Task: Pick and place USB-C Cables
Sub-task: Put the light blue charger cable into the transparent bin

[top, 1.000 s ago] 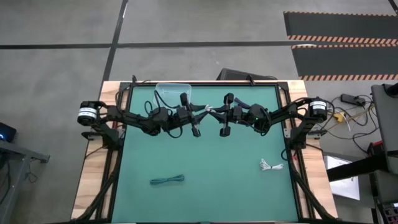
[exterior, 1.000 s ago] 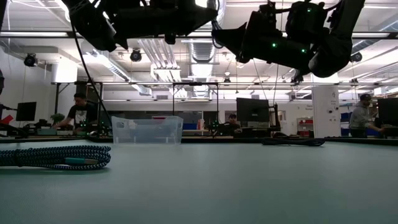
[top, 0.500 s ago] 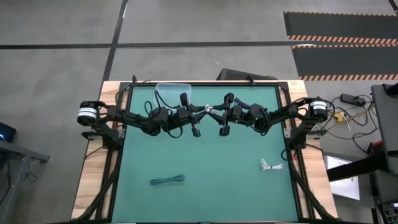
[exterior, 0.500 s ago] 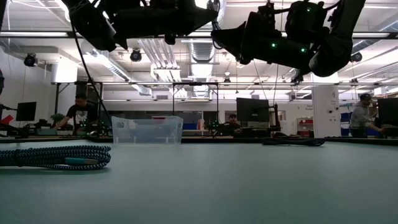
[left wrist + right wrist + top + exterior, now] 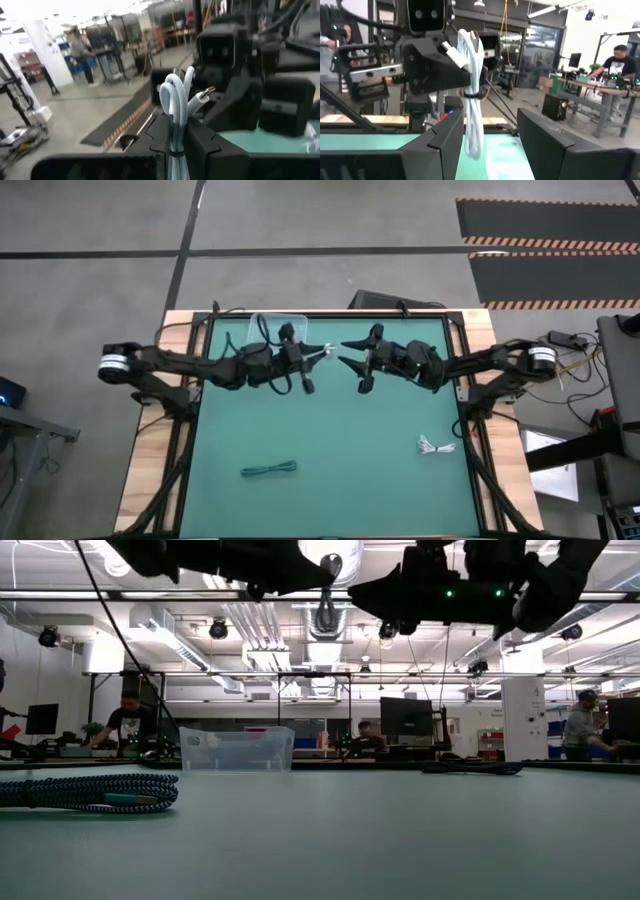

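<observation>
My left gripper (image 5: 316, 353) is shut on a white USB-C cable bundle (image 5: 176, 100), high over the table's far middle. The bundle shows against the ceiling lights in the low view (image 5: 327, 608). Facing it from the table's right, my right gripper (image 5: 348, 352) stands open, its fingers (image 5: 447, 137) on either side of the bundle's lower loop (image 5: 473, 142) and apart from it. A teal-green cable (image 5: 268, 470) lies flat at the near left, large in the low view (image 5: 90, 792). A white cable (image 5: 436, 445) lies at the near right. My left gripper pinches the white bundle between its two fingers (image 5: 437, 67) just above the black tie band (image 5: 470, 94). The fingers come level from the table's left and lie across the bundle. It stands upright, loops and plug (image 5: 202, 95) above the fingers, lower loop hanging free of the table.
A clear plastic bin (image 5: 277, 328) stands at the far edge, left of centre, behind my left arm; the low view shows it too (image 5: 237, 749). A dark cord (image 5: 470, 768) lies far off to the right. Green mat (image 5: 350, 430) lies bare between the two loose cables.
My right gripper has opened and let go of the white bundle, which stays in my left gripper. Both grippers have tipped toward level. They have drawn apart, the left toward the table's left, the right toward its right.
</observation>
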Controlling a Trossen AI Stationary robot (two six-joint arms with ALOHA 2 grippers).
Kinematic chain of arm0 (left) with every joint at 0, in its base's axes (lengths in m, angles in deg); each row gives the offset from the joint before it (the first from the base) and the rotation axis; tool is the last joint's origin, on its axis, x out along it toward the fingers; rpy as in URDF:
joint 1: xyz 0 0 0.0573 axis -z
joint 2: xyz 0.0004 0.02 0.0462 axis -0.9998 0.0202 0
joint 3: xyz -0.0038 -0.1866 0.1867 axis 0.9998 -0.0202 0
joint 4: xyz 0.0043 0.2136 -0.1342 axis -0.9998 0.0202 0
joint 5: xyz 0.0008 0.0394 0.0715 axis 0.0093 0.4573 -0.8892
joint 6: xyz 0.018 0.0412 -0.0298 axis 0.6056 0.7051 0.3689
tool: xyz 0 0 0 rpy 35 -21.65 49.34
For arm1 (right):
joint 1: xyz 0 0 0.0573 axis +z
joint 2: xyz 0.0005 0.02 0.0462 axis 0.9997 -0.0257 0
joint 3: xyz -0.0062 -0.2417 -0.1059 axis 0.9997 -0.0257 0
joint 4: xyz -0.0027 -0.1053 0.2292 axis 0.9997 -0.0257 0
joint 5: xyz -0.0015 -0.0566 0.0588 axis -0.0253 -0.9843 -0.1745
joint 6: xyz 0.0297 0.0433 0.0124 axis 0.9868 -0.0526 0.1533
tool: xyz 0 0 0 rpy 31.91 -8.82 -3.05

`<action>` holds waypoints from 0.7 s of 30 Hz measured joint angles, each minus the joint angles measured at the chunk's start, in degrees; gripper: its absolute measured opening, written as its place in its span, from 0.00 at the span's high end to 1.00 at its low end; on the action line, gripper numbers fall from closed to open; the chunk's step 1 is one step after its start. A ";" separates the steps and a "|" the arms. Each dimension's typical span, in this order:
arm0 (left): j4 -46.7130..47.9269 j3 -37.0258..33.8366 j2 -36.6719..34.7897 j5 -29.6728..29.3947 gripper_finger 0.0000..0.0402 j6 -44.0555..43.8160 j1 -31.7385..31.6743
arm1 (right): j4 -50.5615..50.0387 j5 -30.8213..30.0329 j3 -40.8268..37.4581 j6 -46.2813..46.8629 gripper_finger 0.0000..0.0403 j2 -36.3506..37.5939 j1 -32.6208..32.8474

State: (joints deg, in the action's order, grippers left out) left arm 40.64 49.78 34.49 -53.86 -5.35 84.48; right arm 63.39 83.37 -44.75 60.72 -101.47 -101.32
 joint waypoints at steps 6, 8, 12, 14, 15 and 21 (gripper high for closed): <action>19.01 5.25 -4.52 -1.18 0.96 -0.03 -1.62 | -12.04 -2.36 0.00 -1.33 0.56 7.76 0.00; 24.48 8.10 -4.69 -1.35 0.96 -0.06 -2.12 | -15.33 -2.54 0.00 -1.52 0.56 9.93 0.00; 37.46 13.97 -4.25 -1.39 0.96 -0.02 -3.54 | -20.63 -2.54 0.00 -1.56 0.56 13.32 0.00; 43.87 16.68 -3.70 -1.59 0.96 -0.02 -4.53 | -22.31 -2.55 0.00 -1.56 0.56 14.50 0.00; 46.34 18.19 -3.12 -1.74 0.96 -0.02 -5.02 | -23.17 -2.55 0.00 -1.63 0.56 14.89 0.00; 62.56 26.87 0.45 -1.82 0.96 0.11 -8.44 | -24.89 -2.55 0.00 -1.71 0.56 15.99 0.00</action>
State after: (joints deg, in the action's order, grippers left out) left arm 103.20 76.65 34.94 -55.68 -5.24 76.03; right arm 38.50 80.81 -44.75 59.01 -85.48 -101.32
